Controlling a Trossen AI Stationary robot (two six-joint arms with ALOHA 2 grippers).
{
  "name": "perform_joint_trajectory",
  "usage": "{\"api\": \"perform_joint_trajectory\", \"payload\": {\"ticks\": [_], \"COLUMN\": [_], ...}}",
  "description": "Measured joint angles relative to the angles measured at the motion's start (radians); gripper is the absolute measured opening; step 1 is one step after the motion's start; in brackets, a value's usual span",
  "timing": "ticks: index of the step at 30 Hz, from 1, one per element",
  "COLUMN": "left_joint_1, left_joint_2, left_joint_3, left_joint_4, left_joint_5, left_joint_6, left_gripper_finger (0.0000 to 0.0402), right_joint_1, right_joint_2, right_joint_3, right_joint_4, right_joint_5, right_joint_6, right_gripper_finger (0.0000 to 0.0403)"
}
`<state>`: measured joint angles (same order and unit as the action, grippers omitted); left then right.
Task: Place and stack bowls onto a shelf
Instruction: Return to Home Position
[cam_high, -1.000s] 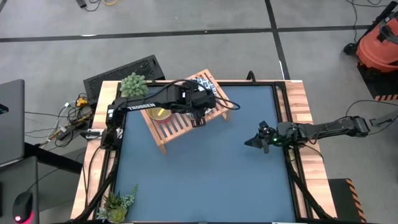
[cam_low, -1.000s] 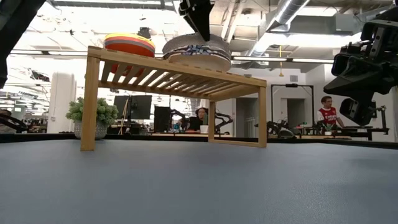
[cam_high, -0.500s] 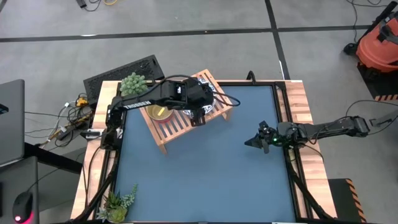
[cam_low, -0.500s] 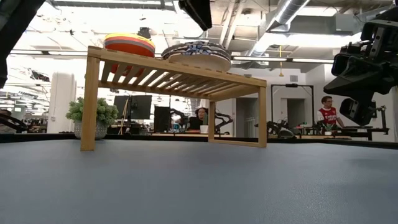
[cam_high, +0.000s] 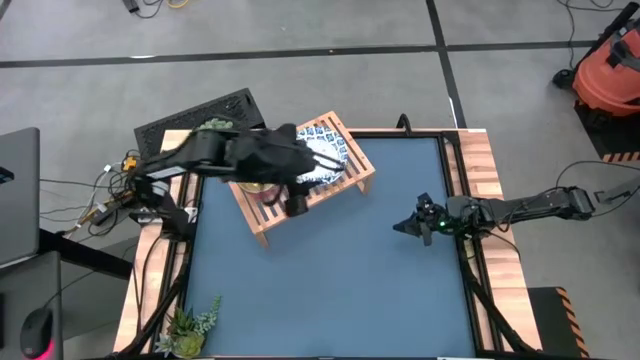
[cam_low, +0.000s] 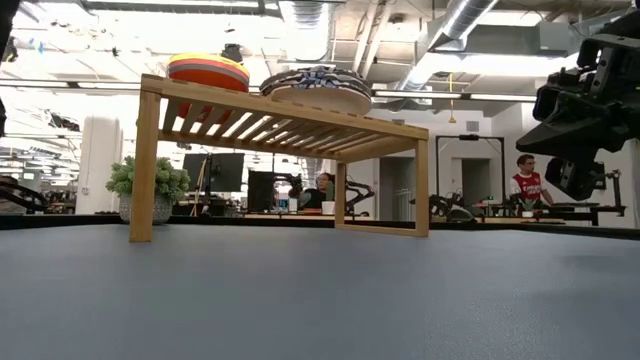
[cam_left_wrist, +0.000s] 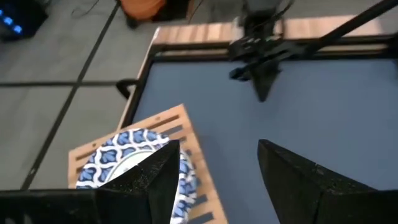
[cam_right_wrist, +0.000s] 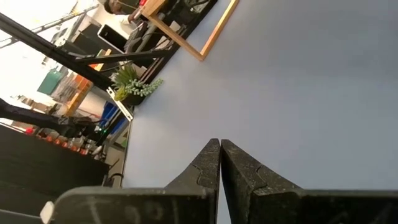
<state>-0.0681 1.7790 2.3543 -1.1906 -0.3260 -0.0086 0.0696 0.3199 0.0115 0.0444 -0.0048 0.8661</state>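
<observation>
The light-wood shelf (cam_high: 345, 178) (cam_low: 290, 125) stands at the table's far left. On its slats sit the white bowls with blue patterned rims (cam_high: 322, 158) (cam_low: 318, 84) (cam_left_wrist: 127, 158) and a stack of small bowls (cam_low: 208, 69), a yellow rim on top with orange-red below. In the high view my left arm hides that stack. My left gripper (cam_high: 297, 203) (cam_left_wrist: 217, 146) is open and hovers above the shelf's near edge, beside the patterned bowls, touching nothing. My right gripper (cam_high: 408, 229) (cam_right_wrist: 221, 163) (cam_low: 572, 110) is shut and empty, above the table's right side.
A potted plant (cam_high: 214, 130) stands at the far-left corner behind the shelf, and another (cam_high: 190, 325) at the near-left corner. A black slab (cam_high: 200, 112) lies beyond the far-left edge. Bare blue table (cam_high: 340, 290) spreads between the shelf and the near edge.
My left gripper has risen off the patterned bowls, out of the low view, and drawn back toward the table's left and near side. The patterned bowls stay on the shelf next to the small stack. My right arm has kept still.
</observation>
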Motion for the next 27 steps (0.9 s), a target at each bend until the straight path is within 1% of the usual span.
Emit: {"api": "perform_joint_trajectory", "payload": {"ticks": [2,5,7,9,10,12,14,16,19,21,24,27], "left_joint_1": [-0.021,-0.039,-0.051,-0.066,-0.077,-0.095,-0.105,-0.110,-0.121,-0.134,-0.150,-0.164], "left_joint_2": [-0.026,-0.059,-0.072,-0.082,-0.088,-0.102,-0.125,-0.153,-0.184,-0.196,-0.207,-0.213], "left_joint_3": [0.000,0.000,0.000,-0.001,-0.001,-0.001,-0.001,-0.001,0.000,0.000,-0.001,-0.001], "left_joint_4": [-0.008,-0.064,-0.078,-0.047,-0.011,0.074,0.150,0.189,0.192,0.184,0.166,0.150], "left_joint_5": [0.001,0.004,0.003,0.012,0.032,0.102,0.176,0.210,0.206,0.206,0.208,0.210], "left_joint_6": [-0.006,-0.038,-0.089,-0.082,-0.060,-0.008,0.024,0.028,0.030,0.031,0.031,0.038], "left_gripper_finger": [0.0201,0.0201,0.0201,0.0201,0.0201,0.0201,0.0201,0.0201,0.0201,0.0201,0.0201,0.0201], "right_joint_1": [0.000,0.000,0.000,0.000,0.000,-0.002,-0.011,-0.026,-0.057,-0.083,-0.121,-0.160], "right_joint_2": [0.000,0.001,0.001,0.000,-0.003,-0.015,-0.035,-0.066,-0.130,-0.175,-0.255,-0.319], "right_joint_3": [0.001,0.002,0.002,0.002,0.003,0.005,0.006,0.007,0.039,0.076,0.167,0.256], "right_joint_4": [-0.011,-0.006,0.076,0.224,0.301,0.423,0.491,0.533,0.498,0.411,0.191,-0.054], "right_joint_5": [0.000,-0.007,-0.007,-0.044,-0.067,-0.080,-0.080,-0.096,-0.121,-0.148,-0.169,-0.149], "right_joint_6": [0.000,0.021,-0.047,-0.151,-0.199,-0.258,-0.290,-0.314,-0.326,-0.329,-0.358,-0.388], "right_gripper_finger": [0.0042,0.0042,0.0042,0.0042,0.0042,0.0042,0.0042,0.0042,0.0042,0.0042,0.0042,0.0042]}}
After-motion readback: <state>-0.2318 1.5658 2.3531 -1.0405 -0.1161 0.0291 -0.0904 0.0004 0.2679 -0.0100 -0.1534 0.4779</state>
